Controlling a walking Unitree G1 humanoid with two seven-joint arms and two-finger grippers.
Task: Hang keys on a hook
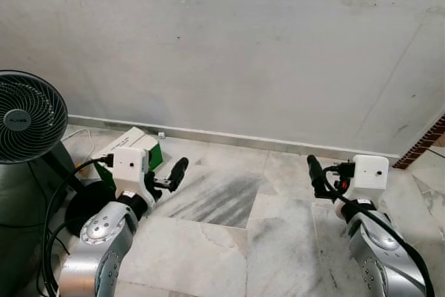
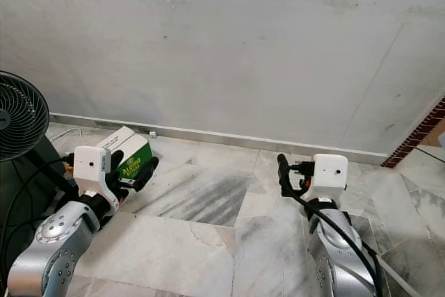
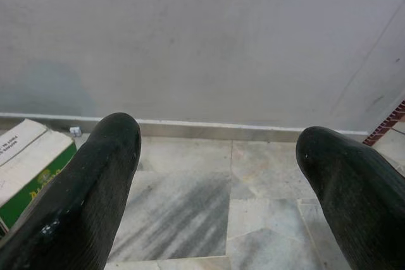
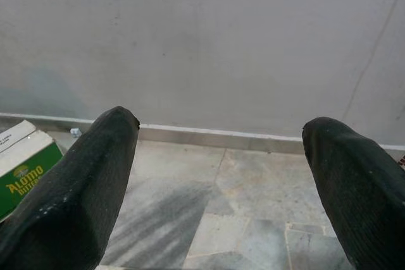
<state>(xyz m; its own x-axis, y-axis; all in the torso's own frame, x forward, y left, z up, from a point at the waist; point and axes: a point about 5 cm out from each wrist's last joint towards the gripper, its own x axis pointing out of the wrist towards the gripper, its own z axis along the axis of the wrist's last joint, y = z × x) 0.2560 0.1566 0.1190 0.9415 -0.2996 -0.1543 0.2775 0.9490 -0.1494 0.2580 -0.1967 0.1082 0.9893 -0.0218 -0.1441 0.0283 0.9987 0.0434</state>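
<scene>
My left gripper (image 3: 218,137) is held up over a marble floor (image 1: 222,234), facing a bare grey wall (image 1: 229,46). Its two black fingers (image 3: 95,188) stand wide apart, open, with nothing between them. My right gripper (image 4: 221,124) is raised at the same height on the right, also open and holding nothing. From the head, the left gripper (image 2: 132,166) sits just in front of a carton, and the right gripper (image 2: 299,168) hovers above bare tiles.
A green and white carton (image 1: 135,145) lies on the floor by the wall's skirting (image 1: 243,137). A black fan (image 1: 28,116) stands at the left with cables (image 1: 55,227) beneath it. A brick edge (image 1: 424,144) shows at the far right.
</scene>
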